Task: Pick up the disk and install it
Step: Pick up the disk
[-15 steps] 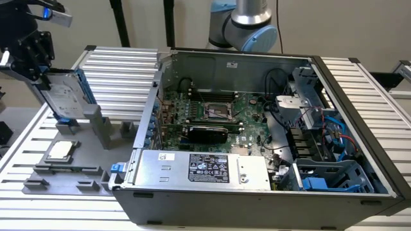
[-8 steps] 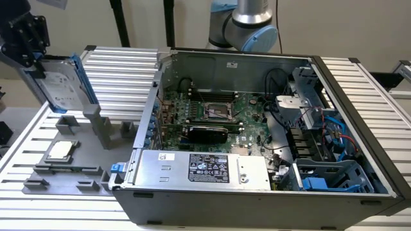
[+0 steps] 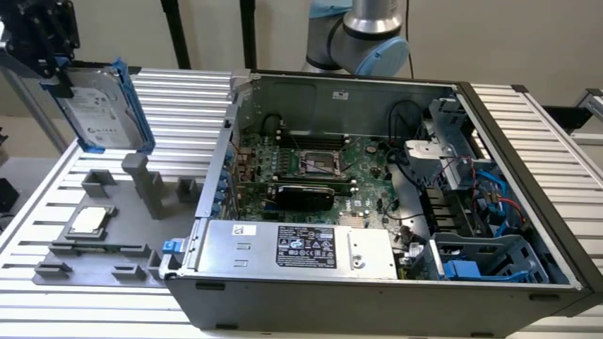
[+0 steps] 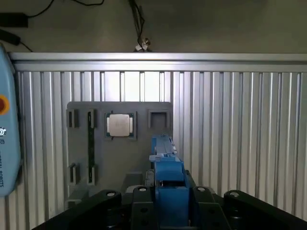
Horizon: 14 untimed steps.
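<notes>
The disk (image 3: pixel 97 107) hangs upright in the air at the exterior view's upper left, its white label facing out and a blue rail along its edge. My gripper (image 3: pixel 58 76) is shut on its top corner. It is above the grey fixture plate (image 3: pixel 104 233), clear of the tall posts. In the wrist view the disk's blue rail (image 4: pixel 168 177) runs edge-on between the black fingers (image 4: pixel 139 201), with my gripper (image 4: pixel 169 203) shut on it. The fixture plate (image 4: pixel 120 158) lies below.
The open computer case (image 3: pixel 377 296) fills the middle and right, with the motherboard (image 3: pixel 320 166), a silver box with a black label (image 3: pixel 301 247) and a blue drive cage (image 3: pixel 485 258) at its front right. A small silver chip (image 3: pixel 90 220) rests on the fixture. A blue pendant (image 4: pixel 7 139) sits at the table's edge.
</notes>
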Available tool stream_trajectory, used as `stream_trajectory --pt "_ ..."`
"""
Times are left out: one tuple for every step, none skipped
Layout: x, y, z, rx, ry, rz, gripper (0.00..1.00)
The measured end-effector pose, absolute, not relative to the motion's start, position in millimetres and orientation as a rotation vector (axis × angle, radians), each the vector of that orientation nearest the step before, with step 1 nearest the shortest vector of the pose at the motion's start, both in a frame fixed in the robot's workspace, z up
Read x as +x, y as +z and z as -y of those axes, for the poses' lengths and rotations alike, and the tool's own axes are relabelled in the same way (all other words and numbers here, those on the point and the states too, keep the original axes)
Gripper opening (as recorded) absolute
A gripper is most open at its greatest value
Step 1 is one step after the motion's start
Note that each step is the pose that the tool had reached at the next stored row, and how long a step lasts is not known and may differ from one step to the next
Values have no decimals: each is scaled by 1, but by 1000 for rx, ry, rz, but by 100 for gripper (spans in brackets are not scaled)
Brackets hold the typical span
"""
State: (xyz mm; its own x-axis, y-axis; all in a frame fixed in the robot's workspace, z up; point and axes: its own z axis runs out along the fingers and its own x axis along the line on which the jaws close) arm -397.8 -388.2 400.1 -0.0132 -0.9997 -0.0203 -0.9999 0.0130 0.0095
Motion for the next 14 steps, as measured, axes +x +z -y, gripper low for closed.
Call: stream_trajectory --pt "-393 403 388 -2201 35 -2229 0" --pt "-389 406 388 -2200 37 -2228 0" --pt "-384 408 388 -2199 39 -2227 0" --pt "-380 411 389 -2198 41 -2226 0" --pt "-375 414 389 -2197 43 -2226 0" --pt "-370 418 389 -2196 45 -2225 0" --pt "-366 421 390 -2195 46 -2224 0" --pt "-361 425 390 -2195 48 -2223 0" --pt "-357 429 391 -2194 49 -2223 0" --pt "-352 434 392 -2194 50 -2222 0" --pt "-348 438 392 -2194 50 -2222 0" --pt "-343 443 393 -2193 51 -2222 0" --pt "-339 447 394 -2193 52 -2221 0" --pt "-334 452 395 -2193 52 -2221 0"
